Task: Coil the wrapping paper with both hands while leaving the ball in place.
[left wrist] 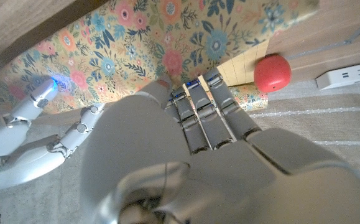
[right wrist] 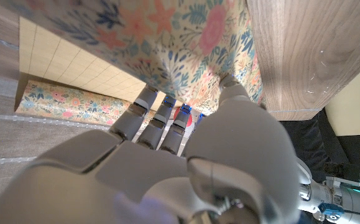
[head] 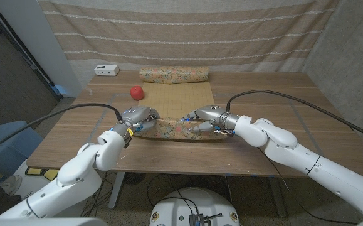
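Note:
A sheet of floral wrapping paper (head: 180,94) lies along the middle of the wooden table, its plain gridded back facing up. Its far end is a coiled roll (head: 173,75); its near end (head: 176,129) is curled over, floral side out. My left hand (head: 137,117) grips the near curl at its left end, and my right hand (head: 207,117) grips it at the right. The floral paper (left wrist: 136,43) shows past my left hand (left wrist: 204,162), and floral paper (right wrist: 167,37) past my right hand (right wrist: 167,162). A red ball (head: 136,92) (left wrist: 272,73) sits by the sheet's left edge.
A white power strip (head: 106,69) (left wrist: 347,73) lies at the table's far left corner. A striped curtain (head: 187,28) hangs behind the table. Black cables (head: 275,95) run over both arms. Bare tabletop (head: 275,94) spreads on either side of the sheet.

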Available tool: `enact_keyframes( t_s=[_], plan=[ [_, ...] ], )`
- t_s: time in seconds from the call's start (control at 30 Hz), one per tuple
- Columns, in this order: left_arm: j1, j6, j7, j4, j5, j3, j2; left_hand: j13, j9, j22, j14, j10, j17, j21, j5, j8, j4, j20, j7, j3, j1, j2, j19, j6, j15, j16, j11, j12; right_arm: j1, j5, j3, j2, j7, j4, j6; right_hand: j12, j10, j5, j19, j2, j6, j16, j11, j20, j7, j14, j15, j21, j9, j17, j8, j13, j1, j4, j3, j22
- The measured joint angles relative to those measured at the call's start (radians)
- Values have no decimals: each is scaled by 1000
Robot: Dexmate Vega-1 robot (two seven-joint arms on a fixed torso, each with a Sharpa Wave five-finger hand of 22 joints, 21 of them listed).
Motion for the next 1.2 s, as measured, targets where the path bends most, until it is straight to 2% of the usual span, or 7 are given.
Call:
enact_keyframes(
  t_s=[0.17,0.27,0.4,0.53,0.67,0.93,1.2],
  plan=[
    [-94,5,-70,33,-186,-1,26,-2,4,1,9,11,0,3,0,2,20,0,17,12,-25,1,0,9,-1,-5,12,-1,40,68,-11,18,61,27,-17,13,36,0,0,8,-2,-6,11,0,2,67,-7,7,0,0,0,0,-8,28,17,4],
    [-148,17,-112,54,-280,17,37,7,6,1,24,34,3,6,0,0,26,2,37,18,-40,12,2,24,-11,-3,27,1,60,103,-25,31,94,53,-29,27,224,6,1,19,63,-5,11,0,20,284,26,8,5,21,13,0,-18,48,15,5],
    [-226,20,-142,81,-368,42,50,4,9,1,22,28,-1,9,-3,-1,34,2,41,26,-46,6,2,22,-9,-6,32,-4,84,155,-29,48,116,78,-44,50,303,9,0,18,139,20,4,0,-16,336,24,18,31,42,15,0,-18,63,19,5],
    [-312,26,-159,113,-447,91,64,4,13,1,18,26,-6,9,-3,-5,49,10,41,33,-54,-1,-6,22,-4,-15,30,-10,102,214,-30,68,119,116,-50,62,370,8,-19,-7,203,36,106,11,-11,315,24,24,89,84,-22,34,-7,58,14,5],
    [-356,28,-157,124,-476,126,76,4,14,1,-3,21,-6,5,-3,-9,66,20,34,32,-84,-21,-35,15,2,-31,32,-19,103,237,-31,71,80,133,-44,-46,138,-1,-90,-53,165,-49,110,23,124,131,52,14,161,98,-69,43,-7,24,-16,0],
    [-413,27,-99,129,-503,188,109,4,6,1,-129,-86,-5,-40,-3,-72,81,78,5,29,-156,-57,-180,-81,36,-95,53,-85,78,219,-24,51,-61,138,2,-106,-376,35,-291,-120,-349,-209,105,64,106,-275,79,-75,155,47,-84,16,-47,20,-110,-12],
    [-410,-10,-7,112,-474,217,143,4,-25,1,-373,-282,12,-108,-3,-195,25,134,-26,-19,-204,-89,-364,-277,75,-129,60,-174,46,173,-4,29,-189,132,49,-100,-534,48,-354,-116,-497,-214,133,85,139,-403,94,-110,155,26,-71,9,-62,29,-134,-17]
  ],
)
